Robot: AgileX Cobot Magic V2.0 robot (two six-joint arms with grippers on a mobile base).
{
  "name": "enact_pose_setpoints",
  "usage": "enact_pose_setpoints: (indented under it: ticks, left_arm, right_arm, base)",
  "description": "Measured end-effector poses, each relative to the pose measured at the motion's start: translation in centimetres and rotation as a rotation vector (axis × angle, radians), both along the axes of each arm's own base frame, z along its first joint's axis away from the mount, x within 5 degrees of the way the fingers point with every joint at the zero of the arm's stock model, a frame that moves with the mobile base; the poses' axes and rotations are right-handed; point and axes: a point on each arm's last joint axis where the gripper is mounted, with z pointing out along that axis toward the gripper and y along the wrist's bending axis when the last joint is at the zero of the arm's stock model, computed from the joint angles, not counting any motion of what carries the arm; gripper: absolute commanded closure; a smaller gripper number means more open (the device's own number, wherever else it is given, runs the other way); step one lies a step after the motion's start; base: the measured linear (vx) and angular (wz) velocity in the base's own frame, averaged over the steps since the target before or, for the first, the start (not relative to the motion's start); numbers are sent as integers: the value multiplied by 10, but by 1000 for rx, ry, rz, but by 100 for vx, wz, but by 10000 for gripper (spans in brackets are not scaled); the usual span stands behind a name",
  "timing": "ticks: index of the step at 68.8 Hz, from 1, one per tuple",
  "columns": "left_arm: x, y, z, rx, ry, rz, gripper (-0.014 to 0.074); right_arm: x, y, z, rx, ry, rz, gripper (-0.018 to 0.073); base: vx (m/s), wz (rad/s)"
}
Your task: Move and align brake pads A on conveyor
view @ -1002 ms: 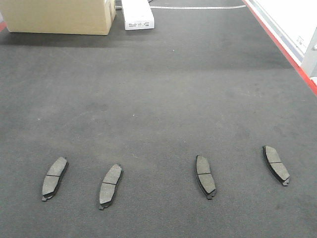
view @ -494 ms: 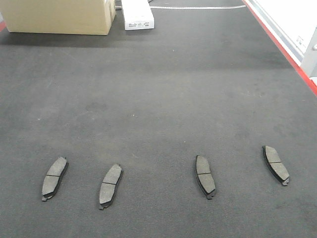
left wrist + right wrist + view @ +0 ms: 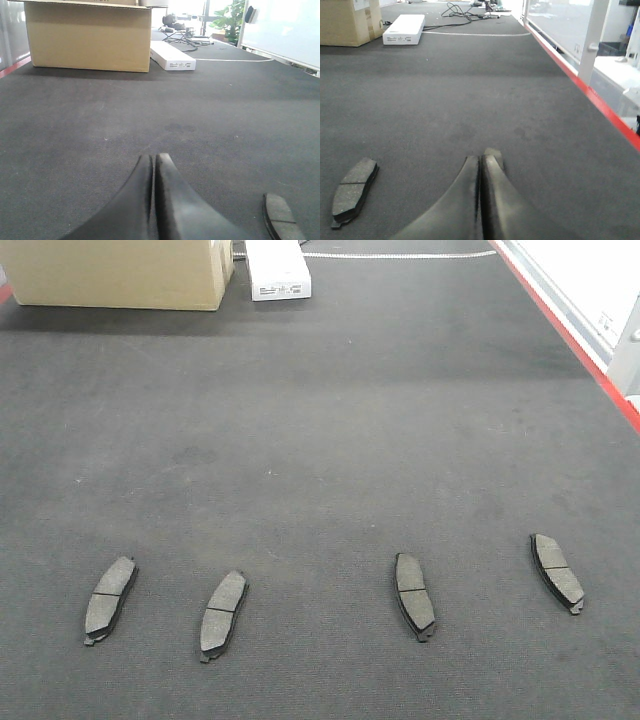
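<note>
Several grey brake pads A lie in a loose row near the front of the dark conveyor [image 3: 330,420]: one at far left [image 3: 110,598], one beside it [image 3: 224,612], one right of centre [image 3: 414,595], one at far right [image 3: 557,571]. The left two tilt with their tops to the right, the right two with their tops to the left. Neither gripper shows in the front view. My left gripper [image 3: 152,157] is shut and empty, low over the belt, with a pad [image 3: 282,217] to its lower right. My right gripper [image 3: 483,159] is also shut and empty; a pad [image 3: 352,190] lies to its left. A small grey tip [image 3: 494,151] peeks out just past its fingertips.
A cardboard box [image 3: 120,275] and a flat white box [image 3: 278,270] stand at the far end of the belt, with cables [image 3: 465,10] behind them. A red strip [image 3: 580,340] runs along the right edge, beside a white post [image 3: 592,40].
</note>
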Motion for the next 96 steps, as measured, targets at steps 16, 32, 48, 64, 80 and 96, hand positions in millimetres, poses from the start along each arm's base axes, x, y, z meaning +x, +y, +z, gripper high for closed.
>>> enact_pose_setpoints:
  ticks: [16,32,48,64,80,96]
  left_arm:
    - [0,0,0,0,0,0,602]
    - [0,0,0,0,0,0,602]
    - [0,0,0,0,0,0,602]
    - [0,0,0,0,0,0,602]
    - [0,0,0,0,0,0,602]
    - [0,0,0,-1,0,0,602]
  right_arm:
    - [1,-1,4,45,-87,-10,569]
    - [1,-1,4,10,-89,-11,569]
    - [1,-1,4,3,-89,-12,569]
    - [1,-1,4,-3,-89,-12,569]
    - [1,-1,4,-3,-89,-12,569]
    - [2,-1,4,-3,-90,-12,569]
  base:
    - [0,0]
    - [0,0]
    - [0,0]
    - [0,0]
    - [0,0]
    - [0,0]
